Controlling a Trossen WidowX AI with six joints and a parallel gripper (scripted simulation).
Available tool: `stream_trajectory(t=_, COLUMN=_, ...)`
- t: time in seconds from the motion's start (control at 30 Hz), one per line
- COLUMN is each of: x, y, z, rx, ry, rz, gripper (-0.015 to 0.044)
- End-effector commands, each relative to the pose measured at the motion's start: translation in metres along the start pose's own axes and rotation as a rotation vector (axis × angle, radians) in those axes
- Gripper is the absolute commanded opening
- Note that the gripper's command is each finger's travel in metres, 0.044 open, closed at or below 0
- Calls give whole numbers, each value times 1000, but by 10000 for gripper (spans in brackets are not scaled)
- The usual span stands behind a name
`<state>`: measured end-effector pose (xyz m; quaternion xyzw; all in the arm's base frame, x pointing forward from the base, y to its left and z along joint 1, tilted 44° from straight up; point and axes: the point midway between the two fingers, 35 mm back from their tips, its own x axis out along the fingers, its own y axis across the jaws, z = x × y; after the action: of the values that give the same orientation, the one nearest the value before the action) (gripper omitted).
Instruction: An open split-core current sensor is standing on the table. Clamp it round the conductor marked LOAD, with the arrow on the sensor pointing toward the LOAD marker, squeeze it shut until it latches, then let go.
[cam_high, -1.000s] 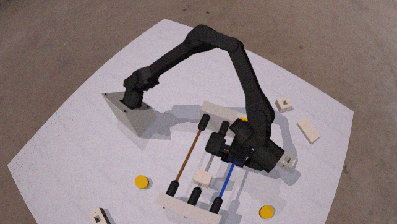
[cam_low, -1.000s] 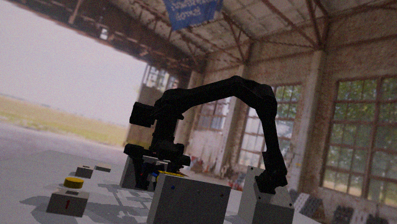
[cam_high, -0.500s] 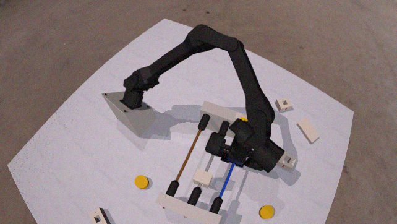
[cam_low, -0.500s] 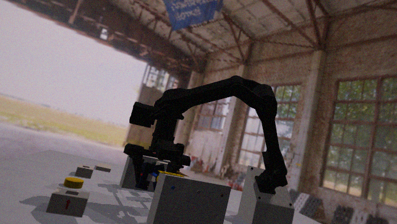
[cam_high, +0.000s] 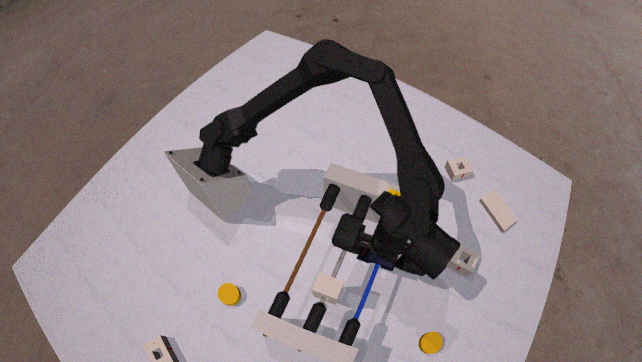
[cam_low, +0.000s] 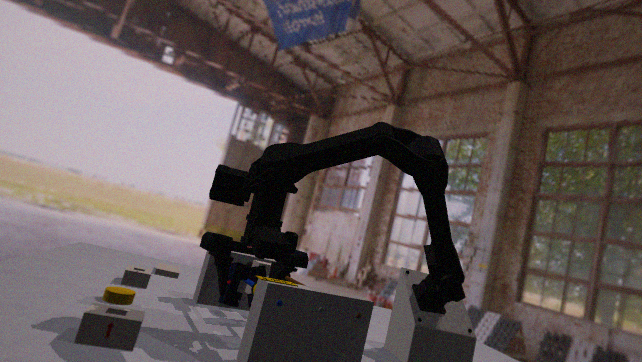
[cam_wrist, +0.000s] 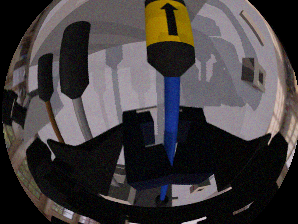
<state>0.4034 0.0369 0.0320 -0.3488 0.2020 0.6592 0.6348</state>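
The blue conductor runs between two pale end blocks. A yellow band with a black arrow marks its far sleeve; no lettering is readable. The dark navy sensor is at the blue conductor, which passes between its two sides and shows again below it in the wrist view. My gripper is shut on the sensor, one finger on each side. The arm hides most of both in the top view. The sensor's arrow and latch cannot be made out.
A brown rod and a grey rod run beside the blue one. A pale block is on the grey rod. Yellow discs, a plank and small holed blocks stand around.
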Motion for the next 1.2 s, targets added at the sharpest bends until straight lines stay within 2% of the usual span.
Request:
stream_trajectory(t=0.0, x=-8, y=-2, z=-9, rx=4, ry=18, rz=-20, gripper=0)
stream_trajectory(t=1.17, x=0, y=0, z=0, rx=0, ry=0, rz=0, gripper=0)
